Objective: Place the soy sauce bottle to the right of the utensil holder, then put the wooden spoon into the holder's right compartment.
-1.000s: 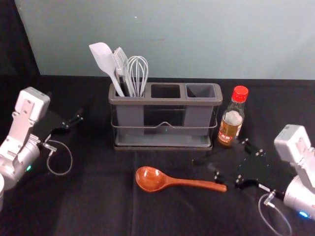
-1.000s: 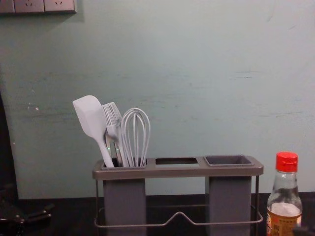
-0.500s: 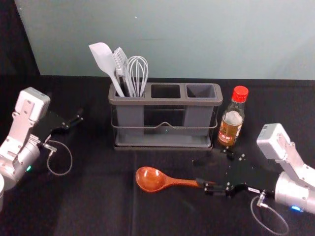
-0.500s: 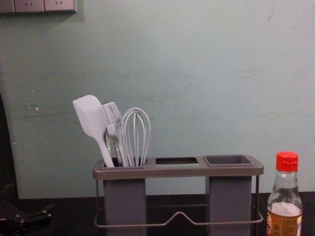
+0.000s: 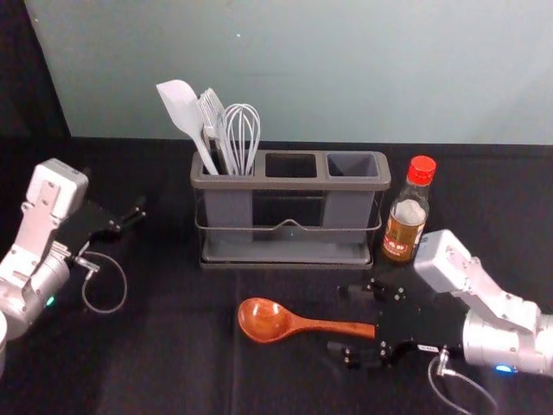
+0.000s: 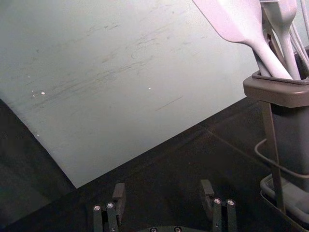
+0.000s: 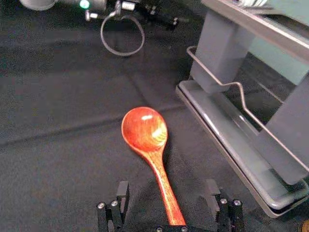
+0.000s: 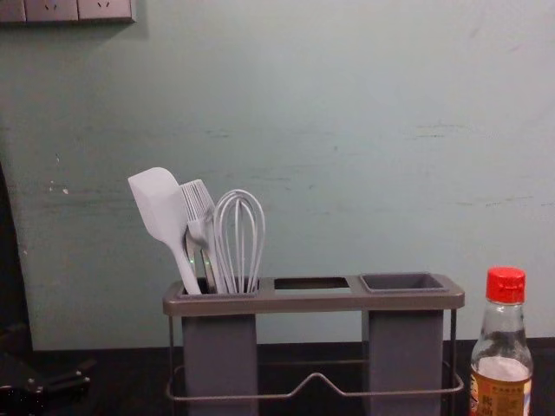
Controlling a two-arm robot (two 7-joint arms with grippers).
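My right gripper (image 5: pixel 356 322) is open around the handle end of the wooden spoon (image 5: pixel 268 321), which lies on the black cloth in front of the holder. In the right wrist view the spoon handle (image 7: pixel 166 193) runs between the spread fingers of the right gripper (image 7: pixel 168 197). The soy sauce bottle (image 5: pixel 406 218) stands upright just right of the utensil holder (image 5: pixel 290 181), whose right compartment (image 5: pixel 352 164) holds nothing. My left gripper (image 5: pixel 130 220) stays parked at the left; the left wrist view has the left gripper (image 6: pixel 163 198) open with nothing between its fingers.
A white spatula (image 5: pixel 183 112), a fork-like utensil and a whisk (image 5: pixel 243 134) stand in the holder's left compartment. Behind the black-covered table (image 5: pixel 173 363) rises a pale wall. A cable loop hangs from each arm.
My right gripper has moved left from near the bottle's front and come around the end of the spoon's handle. The left arm, bottle and spoon have stayed put.
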